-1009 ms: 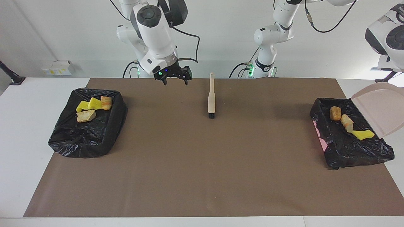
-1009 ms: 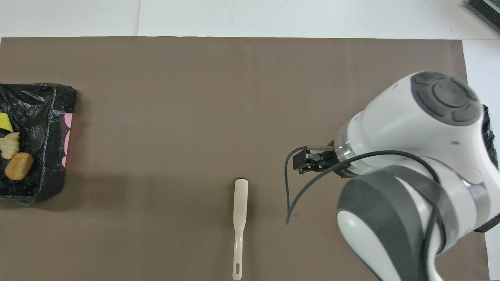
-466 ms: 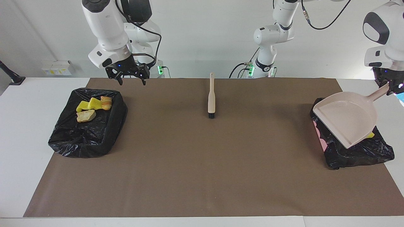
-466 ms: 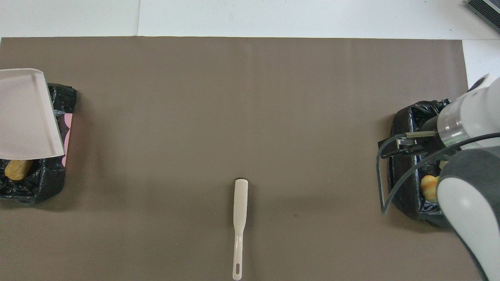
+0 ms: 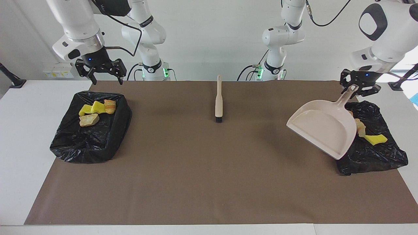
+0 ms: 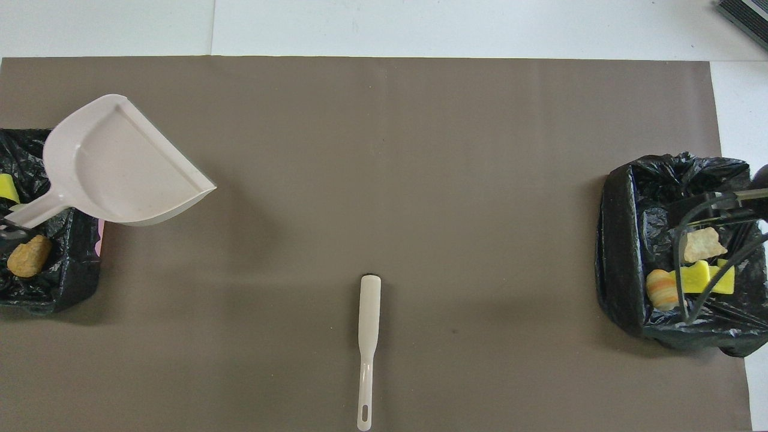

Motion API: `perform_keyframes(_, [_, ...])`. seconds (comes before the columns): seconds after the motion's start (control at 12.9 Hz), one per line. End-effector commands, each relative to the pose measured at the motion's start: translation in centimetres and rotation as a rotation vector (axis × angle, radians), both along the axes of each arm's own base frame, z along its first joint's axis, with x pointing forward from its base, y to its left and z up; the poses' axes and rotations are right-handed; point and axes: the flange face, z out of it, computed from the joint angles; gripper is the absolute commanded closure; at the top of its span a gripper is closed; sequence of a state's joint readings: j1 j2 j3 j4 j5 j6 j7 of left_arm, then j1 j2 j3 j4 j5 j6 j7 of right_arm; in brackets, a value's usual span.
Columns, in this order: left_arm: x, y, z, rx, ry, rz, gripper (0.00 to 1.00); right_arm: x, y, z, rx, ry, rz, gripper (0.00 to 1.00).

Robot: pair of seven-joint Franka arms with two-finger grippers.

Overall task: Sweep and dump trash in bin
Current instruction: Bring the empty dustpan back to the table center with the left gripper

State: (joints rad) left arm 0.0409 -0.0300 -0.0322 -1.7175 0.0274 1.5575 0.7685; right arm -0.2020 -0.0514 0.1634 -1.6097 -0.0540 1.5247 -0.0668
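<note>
The trash lies in two black-lined bins. The bin [image 5: 85, 147] at the right arm's end holds yellow wedges [image 5: 97, 107] and bread-like lumps [image 5: 88, 120]; they also show in the overhead view [image 6: 699, 279]. The bin [image 5: 375, 158] at the left arm's end holds a bread lump [image 5: 360, 128] and a yellow wedge [image 5: 376, 139]. My left gripper [image 5: 357, 86] is shut on the handle of the pale pink dustpan [image 5: 321, 129], held tilted in the air over that bin's edge and the mat. The pan is empty [image 6: 120, 165]. My right gripper [image 5: 100, 70] is open and empty, above the other bin's edge.
A cream brush [image 5: 218, 101] with dark bristles lies on the brown mat [image 5: 202, 169] at the middle, near the robots, handle toward them; it also shows in the overhead view [image 6: 367, 336].
My right gripper has swung from over the mat's middle to above the bin at its own end. My left arm has carried the dustpan from over its bin toward the table's middle.
</note>
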Motion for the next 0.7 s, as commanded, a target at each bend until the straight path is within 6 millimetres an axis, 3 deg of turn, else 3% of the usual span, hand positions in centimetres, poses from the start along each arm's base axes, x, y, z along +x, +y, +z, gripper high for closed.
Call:
perform_keyframes(0.0, [-3.5, -7.9, -1.9, -0.014, 0.013, 0.127, 1.00, -0.1, -2.6, 0.6, -0.007, 0.004, -0.020, 0.00])
perform_keyframes(0.31, [-4.5, -22.0, -6.1, -0.066, -0.087, 0.297, 1.00, -0.4, -3.6, 0.9, -0.010, -0.003, -0.049, 0.00])
perform_keyframes(0.54, [-4.8, -28.5, -8.6, -0.132, -0.109, 0.405, 1.00, -0.1, -3.2, 0.7, 0.001, -0.010, -0.048, 0.00])
perform_keyframes(0.62, [-5.3, -32.1, -10.3, -0.149, -0.126, 0.449, 1.00, 0.1, -3.7, 0.8, 0.000, -0.022, -0.078, 0.00])
